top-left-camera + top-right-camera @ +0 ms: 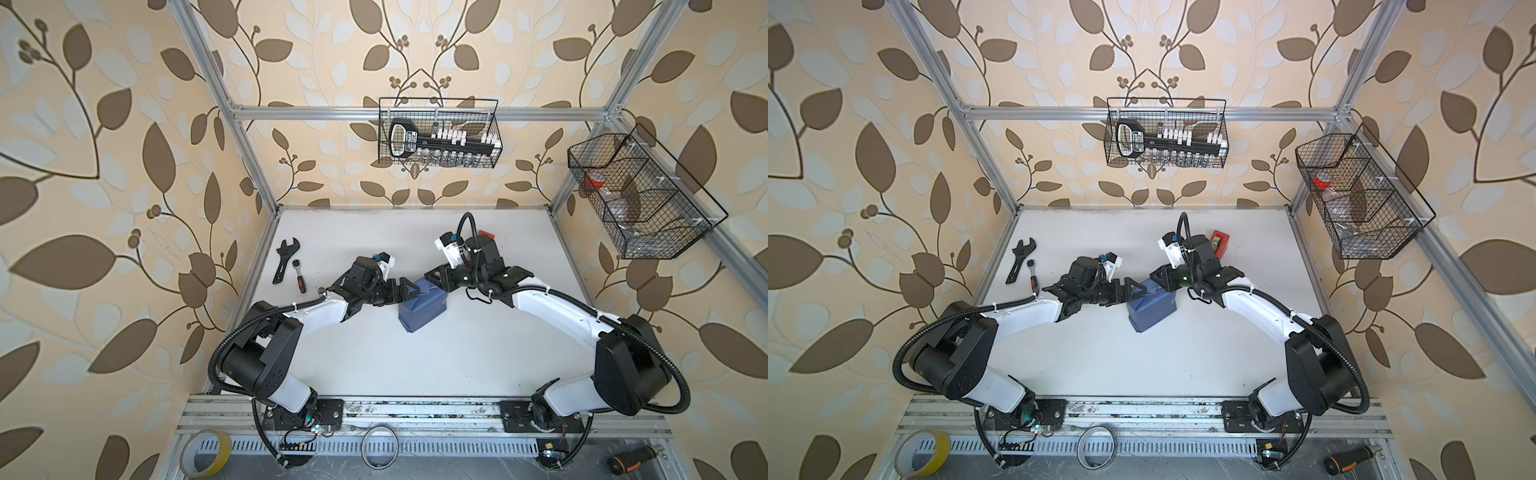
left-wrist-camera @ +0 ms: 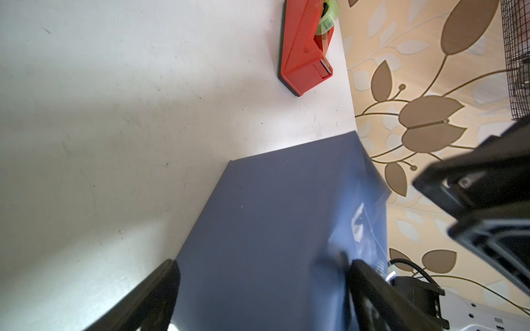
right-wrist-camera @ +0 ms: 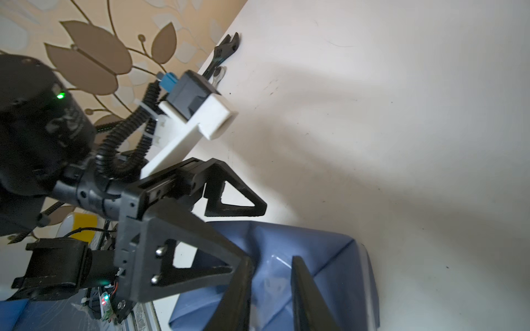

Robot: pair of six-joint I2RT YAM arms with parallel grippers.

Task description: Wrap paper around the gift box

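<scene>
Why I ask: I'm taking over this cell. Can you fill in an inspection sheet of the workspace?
Surface: white table, scuffed.
Job's things: blue paper folded into a parcel mid-table; box hidden inside.
Clutter: wrench, ratchet, red tape dispenser; at the front edge a yellow tape roll, ring, screwdriver.
Grippers: left gripper jaws wide, flanking the parcel; right gripper jaws narrow at its folded end; grip unclear for both.
Cables: black hoses along both arms.
Surroundings: leaf wallpaper, metal frame, two wire baskets.
</scene>
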